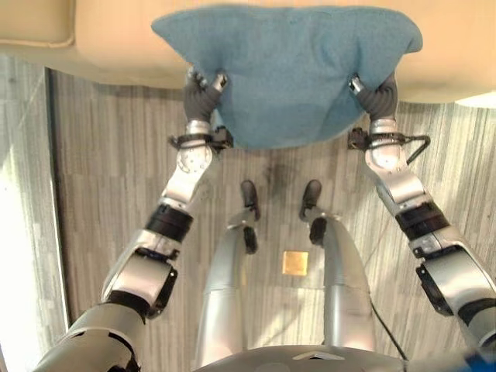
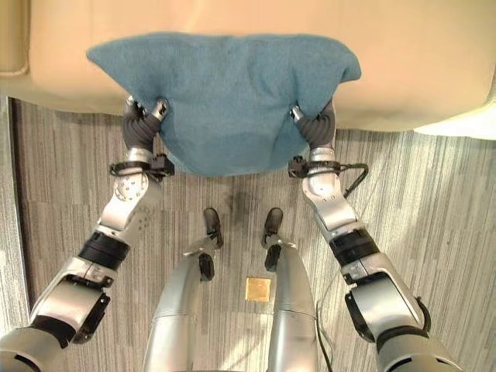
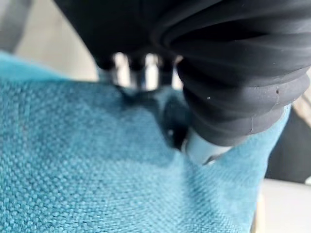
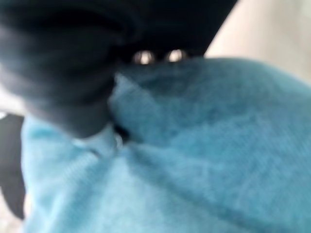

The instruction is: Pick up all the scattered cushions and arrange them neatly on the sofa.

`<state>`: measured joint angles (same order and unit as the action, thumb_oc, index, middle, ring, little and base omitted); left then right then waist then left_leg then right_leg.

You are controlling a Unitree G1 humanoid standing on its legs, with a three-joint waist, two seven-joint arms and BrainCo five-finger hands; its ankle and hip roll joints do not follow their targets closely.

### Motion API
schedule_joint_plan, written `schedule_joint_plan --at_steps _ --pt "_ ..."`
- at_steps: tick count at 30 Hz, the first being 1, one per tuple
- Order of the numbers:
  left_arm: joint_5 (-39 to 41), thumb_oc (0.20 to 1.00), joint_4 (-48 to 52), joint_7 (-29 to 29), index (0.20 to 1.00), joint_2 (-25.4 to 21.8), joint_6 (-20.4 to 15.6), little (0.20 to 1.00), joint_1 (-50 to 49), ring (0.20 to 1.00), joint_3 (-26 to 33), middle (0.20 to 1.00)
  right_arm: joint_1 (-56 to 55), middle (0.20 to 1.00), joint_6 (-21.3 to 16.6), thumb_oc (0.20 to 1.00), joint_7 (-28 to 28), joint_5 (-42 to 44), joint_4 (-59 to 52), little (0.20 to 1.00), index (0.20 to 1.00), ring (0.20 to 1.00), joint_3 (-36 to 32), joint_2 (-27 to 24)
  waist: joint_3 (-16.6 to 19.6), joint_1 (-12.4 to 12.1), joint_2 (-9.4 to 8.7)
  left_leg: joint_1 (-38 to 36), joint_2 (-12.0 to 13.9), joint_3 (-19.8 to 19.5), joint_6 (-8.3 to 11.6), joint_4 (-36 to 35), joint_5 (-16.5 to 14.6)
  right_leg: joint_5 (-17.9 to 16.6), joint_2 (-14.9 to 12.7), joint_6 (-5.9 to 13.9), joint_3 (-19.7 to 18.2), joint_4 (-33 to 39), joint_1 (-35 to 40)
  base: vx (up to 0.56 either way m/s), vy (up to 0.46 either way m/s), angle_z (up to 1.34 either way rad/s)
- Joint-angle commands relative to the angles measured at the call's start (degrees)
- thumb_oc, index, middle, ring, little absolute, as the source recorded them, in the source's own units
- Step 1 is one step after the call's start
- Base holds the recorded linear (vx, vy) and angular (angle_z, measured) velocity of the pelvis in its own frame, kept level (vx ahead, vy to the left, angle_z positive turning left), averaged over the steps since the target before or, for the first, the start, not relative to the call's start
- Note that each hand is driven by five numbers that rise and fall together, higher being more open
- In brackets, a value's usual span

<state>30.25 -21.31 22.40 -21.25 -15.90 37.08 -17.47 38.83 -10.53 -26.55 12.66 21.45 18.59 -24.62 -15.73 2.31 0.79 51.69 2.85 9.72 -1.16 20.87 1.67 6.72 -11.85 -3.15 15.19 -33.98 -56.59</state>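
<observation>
The cream sofa [image 2: 403, 70] is seen across the far side of the scene, its front edge running above a floor of grey wood planks [image 2: 434, 201]. Over that front edge a teal cushion [image 2: 225, 101] is held up by both arms, most of it above the seat and its lower rounded part overhanging the floor. It is judged to be carried this way, gripped at two opposite sides, so that it stays spread flat and can be laid squarely on the seat rather than dropped in a heap.

The left robot hand [image 2: 142, 118] is clamped on the cushion's left side, fingers curled over the fabric and thumb pressing from the other face; in its wrist view the left robot hand [image 3: 146, 70] is seen biting into the cloth, which puckers around it. The right robot hand [image 2: 314, 124] is pinching the right side likewise, and in its wrist view the right robot hand [image 4: 155, 57] is sunk into a fold of the cushion [image 4: 204, 145]. The cushion's upper corners flare outward past each grip, as the weight is taken lower down.

A small square yellowish tag [image 2: 258, 288] is seen lying on the floor nearer the robot. The placing step is judged to be not yet finished, since the cushion is not yet released.
</observation>
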Motion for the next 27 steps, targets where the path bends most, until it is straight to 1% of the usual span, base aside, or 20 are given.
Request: schedule_joint_plan --at_steps 1,4,5,6,7,8,9,12,15,16,17,18,19,20,21,22,23,24,26,27 --pt "-4.9 0.200 4.7 -4.4 0.200 1.9 -4.0 0.200 -0.1 0.200 -2.5 0.200 0.1 0.200 -7.0 0.200 5.4 -2.1 -5.3 0.200 0.200 0.200 4.3 4.4 6.4 0.4 -0.07 -7.4 2.9 -5.1 4.15 -1.7 -5.6 -4.7 0.6 6.86 -2.0 11.1 10.6 0.08 -0.050 0.03" --pt "-6.6 0.200 6.5 -4.7 0.200 2.5 -3.8 0.200 -6.4 0.200 -1.9 0.200 -6.9 0.200 -7.0 0.200 7.5 -1.9 -7.8 0.200 0.200 0.200 4.2 5.5 7.2 0.4 -0.58 -17.6 2.9 -4.2 5.09 -7.6 -3.9 -5.1 1.5 6.96 -1.1 16.2 19.9 0.09 -0.049 -0.06" --pt "-6.7 0.200 7.1 -4.8 0.200 2.8 -3.7 0.200 -8.4 0.200 -1.5 0.200 -9.1 0.200 -7.0 0.200 8.0 -1.9 -8.3 0.200 0.200 0.200 3.7 5.5 7.3 0.5 -0.90 -19.9 2.8 -3.6 4.92 -9.1 -2.0 -6.6 1.5 6.47 -0.2 17.9 22.2 0.07 -0.045 -0.06" --pt "-7.8 0.200 7.4 -4.9 0.200 2.6 -3.5 0.200 -10.4 0.200 -1.5 0.200 -10.8 0.200 -6.8 0.200 8.5 -2.1 -8.8 0.200 0.200 0.200 3.1 5.3 7.4 0.6 -0.93 -22.6 2.8 -3.2 5.12 -10.6 -1.5 -6.6 1.8 6.48 0.2 19.2 25.0 0.11 -0.052 0.01" --pt "-8.4 0.200 8.0 -5.2 0.200 2.9 -3.1 0.200 -14.1 0.200 -1.2 0.200 -14.5 0.200 -6.5 0.200 9.3 -2.1 -9.6 0.200 0.200 0.200 2.4 5.3 7.8 0.7 -1.17 -28.2 3.1 -2.5 5.61 -13.2 -0.8 -6.4 2.5 6.54 0.4 21.5 30.5 0.14 -0.042 0.02" --pt "-8.4 0.200 8.0 -5.2 0.200 2.9 -3.0 0.200 -14.2 0.200 -1.2 0.200 -14.6 0.200 -6.5 0.200 9.3 -2.1 -9.7 0.200 0.200 0.200 2.4 5.3 7.5 0.6 -1.17 -28.6 3.2 -2.5 5.63 -13.4 -0.7 -6.5 2.6 6.54 0.4 21.7 31.0 0.19 -0.078 0.01" --pt "-8.0 0.200 8.6 -5.7 0.200 3.0 -2.7 0.200 -17.7 0.200 -0.3 0.200 -18.1 0.200 -6.2 0.200 9.9 -2.4 -10.8 0.200 0.200 0.200 0.6 4.4 7.9 0.8 -1.40 -32.9 3.8 -1.9 6.29 -14.6 -0.3 -6.3 3.3 6.53 0.8 23.9 36.1 0.14 -0.063 -0.03" --pt "-8.1 0.200 8.9 -6.5 0.200 3.2 -2.4 0.200 -22.0 0.200 0.5 0.200 -22.4 0.200 -5.9 0.200 10.1 -2.5 -11.2 0.200 0.200 0.200 -1.5 4.0 8.6 1.2 -1.75 -37.7 4.5 -0.4 7.10 -14.4 -0.8 -5.7 4.5 6.40 1.3 27.5 43.0 0.14 -0.067 0.11" --pt "-8.0 0.200 9.2 -6.9 0.200 3.2 -1.9 0.200 -24.9 0.200 0.8 0.200 -25.3 0.200 -5.6 0.200 10.4 -2.3 -11.5 0.200 0.200 0.200 -3.2 3.7 8.8 1.2 -2.35 -39.1 5.4 1.0 7.81 -11.1 -0.2 -5.0 5.3 5.80 2.1 29.5 48.4 0.10 -0.054 0.09" --pt "-7.7 0.200 9.2 -7.2 0.200 3.4 -1.7 0.200 -25.6 0.200 1.0 0.200 -26.0 0.200 -5.3 0.200 10.4 -2.4 -11.5 0.200 0.200 0.200 -3.7 3.3 8.7 1.0 -2.67 -38.8 5.8 1.4 7.87 -8.3 0.5 -4.7 5.2 5.57 2.2 29.7 49.9 0.11 -0.021 0.25" --pt "-7.5 0.200 8.9 -7.5 0.200 3.6 -1.7 0.200 -26.3 0.200 1.1 0.200 -26.7 0.200 -5.2 0.200 10.6 -2.4 -11.7 0.200 0.200 0.200 -4.0 3.3 8.8 1.1 -2.82 -39.3 6.0 2.2 7.61 -7.4 0.2 -4.6 5.2 5.56 2.6 30.1 51.0 0.13 0.006 0.26" --pt "-7.5 0.200 8.7 -7.8 0.200 3.7 -1.5 0.200 -26.9 0.200 0.9 0.200 -27.8 0.200 -5.0 0.200 10.8 -2.6 -11.7 0.200 0.200 0.200 -4.5 3.2 9.3 1.2 -2.87 -40.4 6.0 3.5 7.18 -8.1 -0.5 -4.5 5.1 5.77 3.2 30.6 52.3 0.19 0.038 0.23" --pt "-7.8 0.200 8.6 -8.3 0.200 3.8 -1.1 0.200 -27.6 0.200 0.7 0.200 -28.7 0.200 -5.0 0.200 11.0 -3.2 -11.6 0.200 0.200 0.200 -5.1 3.2 10.1 1.2 -2.73 -42.4 6.0 5.9 6.85 -10.9 -0.9 -4.5 5.0 6.23 4.0 31.1 53.4 0.28 0.103 0.23" --pt "-8.8 0.200 8.5 -8.8 0.200 3.4 -0.5 0.200 -28.3 0.200 0.4 0.200 -30.0 0.200 -4.5 0.200 11.2 -3.2 -11.3 0.200 0.200 0.200 -5.6 3.2 11.5 0.9 -2.59 -42.7 5.8 7.9 6.85 -15.3 0.9 -4.5 5.0 6.94 4.5 32.2 55.6 0.23 0.094 0.44" --pt "-8.8 0.200 8.5 -8.8 0.200 3.4 -0.5 0.200 -28.4 0.200 0.3 0.200 -30.0 0.200 -4.5 0.200 11.2 -3.2 -11.3 0.200 0.200 0.200 -5.7 3.3 11.5 0.9 -2.64 -42.8 5.8 7.9 6.85 -15.5 1.0 -4.5 4.9 6.96 4.5 32.2 55.6 0.21 0.106 0.67" --pt "-9.2 0.200 8.6 -8.8 0.200 3.1 -0.2 0.200 -28.6 0.200 0.3 0.200 -30.3 0.200 -4.4 0.200 11.0 -3.1 -11.2 0.200 0.200 0.200 -5.9 3.4 11.3 0.2 -2.99 -41.4 5.6 7.5 6.96 -15.5 1.6 -4.6 4.8 7.09 3.9 32.0 56.3 0.20 0.127 0.65" --pt "-9.4 0.200 9.1 -9.3 0.200 2.9 -0.2 0.200 -29.6 0.200 0.4 0.200 -31.1 0.200 -4.2 0.200 11.6 -3.2 -11.4 0.200 0.200 0.200 -5.8 3.7 11.7 -0.4 -2.91 -42.9 4.5 5.4 6.34 -17.2 0.8 -4.2 4.8 7.68 3.5 31.6 57.4 0.29 0.195 0.32" --pt "-9.6 0.200 9.5 -9.6 0.200 2.9 -0.2 0.200 -30.3 0.200 0.4 0.200 -31.4 0.200 -4.0 0.200 12.0 -3.4 -11.5 0.200 0.200 0.200 -5.9 3.9 11.9 -0.6 -2.88 -43.8 3.6 4.4 5.97 -17.5 0.2 -4.2 4.4 8.25 3.2 31.3 58.2 0.30 0.224 -0.12" --pt "-9.5 0.200 10.3 -10.0 0.200 2.5 -0.2 0.200 -30.9 0.200 0.3 0.200 -31.3 0.200 -3.7 0.200 12.5 -3.8 -11.2 0.200 0.200 0.200 -5.5 4.1 12.1 -1.3 -3.11 -44.9 2.3 3.5 4.97 -17.3 -1.1 -4.7 3.3 9.06 2.0 30.3 59.0 0.23 0.235 -0.63" --pt "-9.8 0.200 10.7 -10.6 0.200 2.2 0.0 0.200 -31.5 0.200 0.3 0.200 -31.2 0.200 -3.6 0.200 13.1 -4.5 -11.2 0.200 0.200 0.200 -5.3 4.5 12.0 -2.2 -3.05 -46.3 1.2 3.6 3.55 -17.1 -2.9 -4.8 1.9 9.94 0.9 27.8 59.0 0.21 0.281 -0.55"
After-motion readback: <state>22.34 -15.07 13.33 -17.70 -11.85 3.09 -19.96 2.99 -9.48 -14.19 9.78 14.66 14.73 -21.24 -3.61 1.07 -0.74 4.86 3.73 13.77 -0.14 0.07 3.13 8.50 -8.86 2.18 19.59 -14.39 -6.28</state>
